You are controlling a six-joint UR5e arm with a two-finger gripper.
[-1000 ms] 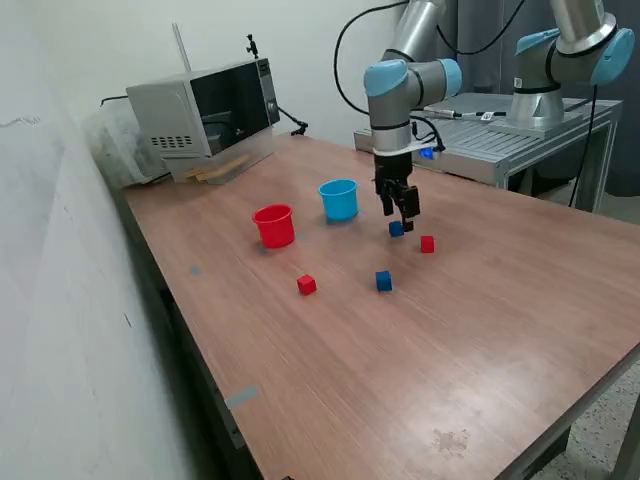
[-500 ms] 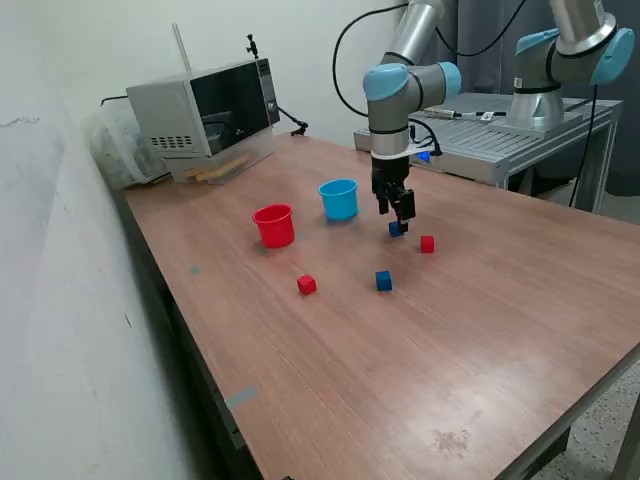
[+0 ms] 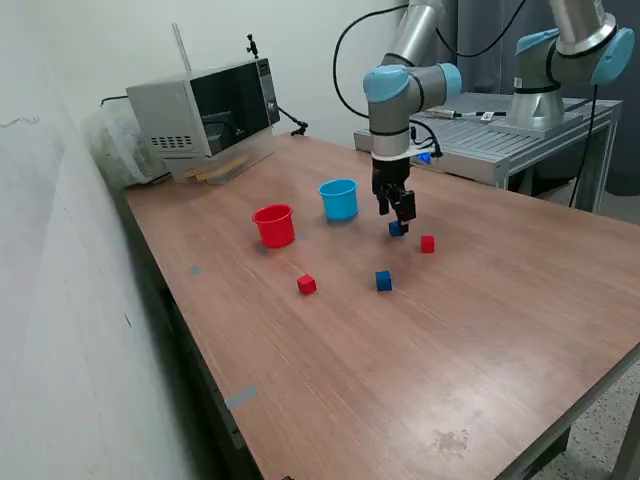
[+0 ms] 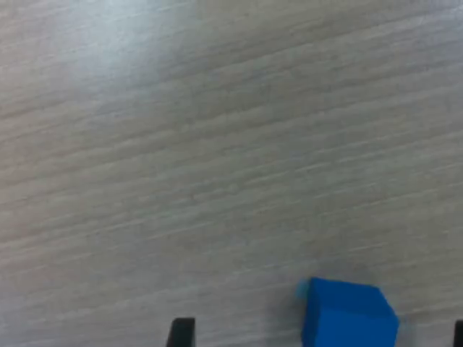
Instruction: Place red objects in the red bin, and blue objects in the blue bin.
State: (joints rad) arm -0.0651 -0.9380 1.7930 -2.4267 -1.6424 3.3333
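Observation:
My gripper (image 3: pixel 398 213) hangs open just above a dark blue cube (image 3: pixel 397 229) on the wooden table. In the wrist view that cube (image 4: pixel 349 314) lies between the two fingers, nearer one of them and touching neither, with the gripper (image 4: pixel 320 335) low over the wood. A red cube (image 3: pixel 427 243) sits close by on the exterior view's right. Nearer the table's front lie a second blue cube (image 3: pixel 383 281) and a second red cube (image 3: pixel 306 285). The light blue cup (image 3: pixel 339 199) stands just to the exterior view's left of the gripper, and the red cup (image 3: pixel 274 225) further left.
A microwave (image 3: pixel 205 115) stands at the far left corner of the table. A second robot arm (image 3: pixel 560 60) rises from a metal bench (image 3: pixel 500 140) behind the table. A white wall runs along the exterior view's left.
The gripper shifted slightly toward the exterior view's left over the blue cube, then held still. No cube or cup moved.

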